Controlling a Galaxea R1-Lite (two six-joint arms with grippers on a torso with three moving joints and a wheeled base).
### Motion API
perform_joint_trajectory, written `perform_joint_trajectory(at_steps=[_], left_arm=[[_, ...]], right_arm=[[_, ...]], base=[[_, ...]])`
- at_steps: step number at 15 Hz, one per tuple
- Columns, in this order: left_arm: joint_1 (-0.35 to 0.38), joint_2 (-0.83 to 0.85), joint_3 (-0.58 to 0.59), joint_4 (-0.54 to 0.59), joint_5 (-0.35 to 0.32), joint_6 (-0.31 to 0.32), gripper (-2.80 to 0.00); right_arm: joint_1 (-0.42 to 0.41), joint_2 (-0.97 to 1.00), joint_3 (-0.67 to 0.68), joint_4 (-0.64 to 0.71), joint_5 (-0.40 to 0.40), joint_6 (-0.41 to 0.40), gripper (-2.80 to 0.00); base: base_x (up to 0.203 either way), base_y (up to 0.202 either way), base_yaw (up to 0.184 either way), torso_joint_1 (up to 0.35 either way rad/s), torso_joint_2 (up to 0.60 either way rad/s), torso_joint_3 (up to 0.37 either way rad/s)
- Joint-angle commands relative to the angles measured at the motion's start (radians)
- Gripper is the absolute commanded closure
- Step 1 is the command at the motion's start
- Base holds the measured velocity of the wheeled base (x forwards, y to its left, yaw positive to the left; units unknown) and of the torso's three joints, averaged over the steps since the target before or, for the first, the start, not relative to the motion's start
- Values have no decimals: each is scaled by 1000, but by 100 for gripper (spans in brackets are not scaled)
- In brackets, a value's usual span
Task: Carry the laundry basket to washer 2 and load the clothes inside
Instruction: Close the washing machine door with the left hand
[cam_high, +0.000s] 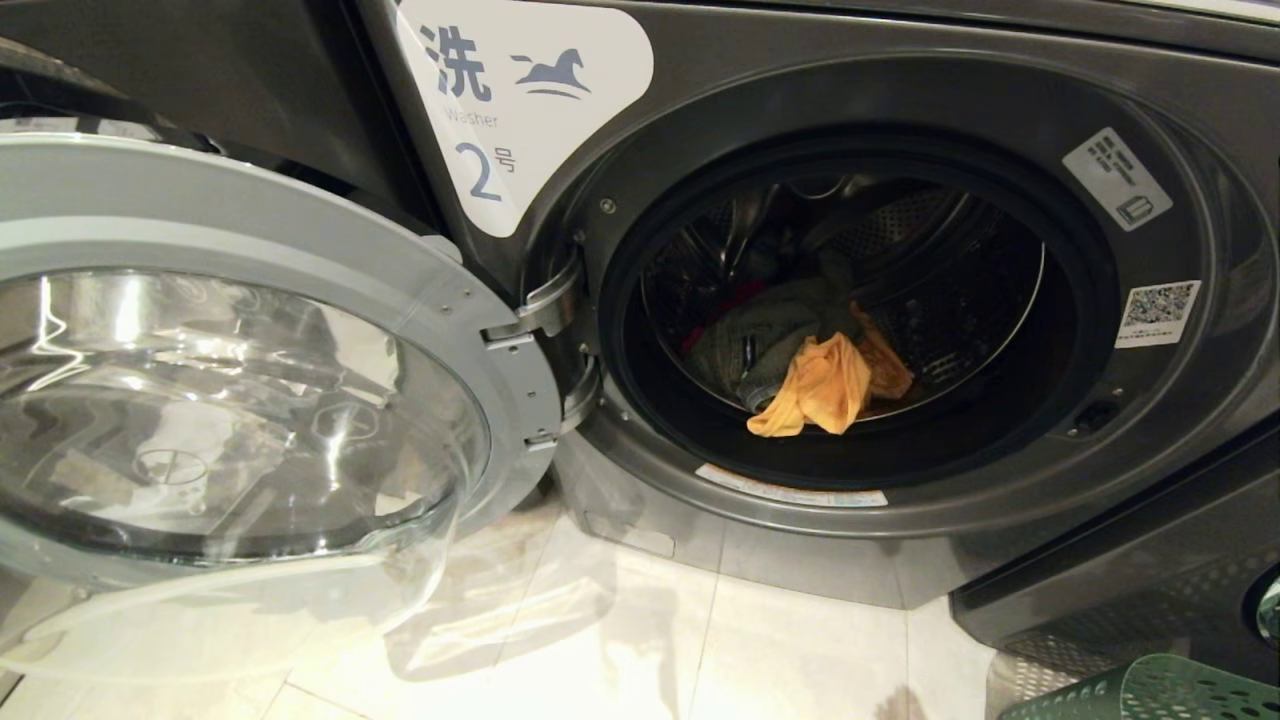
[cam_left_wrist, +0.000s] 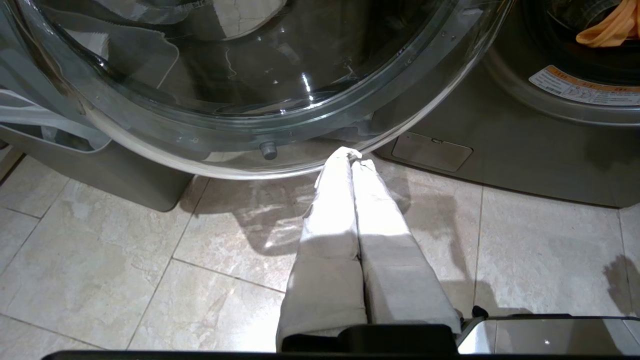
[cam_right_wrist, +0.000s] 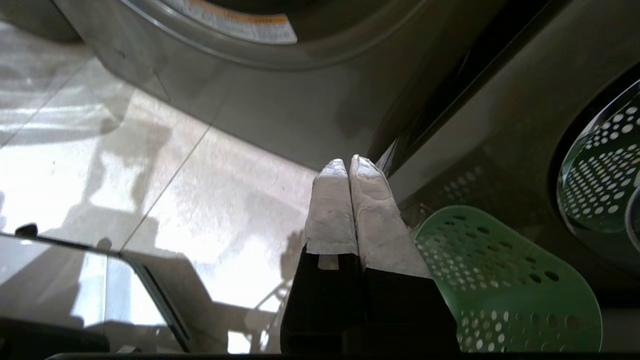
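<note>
Far left: one round glass door (cam_high: 230, 400), chrome-ringed, swung wide open on its hinge. Next, one white label (cam_high: 525, 95) with a horse and the numeral 2, marking washer 2 (cam_high: 1000, 560), dark grey, front-loading. Inside its one drum (cam_high: 950, 290): the clothes, three garments counted — a sliver of pink-red (cam_high: 718, 312) at the back left, a grey-green piece (cam_high: 770, 335) bunched in the middle, a yellow-orange one (cam_high: 825, 388) draped forward over the drum lip. Two stickers on the door recess at right, one a QR code (cam_high: 1158, 312). Pale floor tiles (cam_high: 700, 640) below. Bottom right corner: one laundry basket (cam_high: 1150, 690), green, dotted with round holes, only the rim showing, just beside the washer base.

Left gripper (cam_left_wrist: 353, 156): fingers pressed together, holding nothing, low over the tiles beneath the open door. Right gripper (cam_right_wrist: 346, 165): fingers likewise together and empty, next to the basket rim.
</note>
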Motion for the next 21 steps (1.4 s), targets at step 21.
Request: perform_joint_trajectory(at_steps=[21], left_arm=[[0,1,0,0,0,0,0]], right_arm=[[-2,-112,-1,2,-33,167,0]], base=[[0,0,0,0,0,0]])
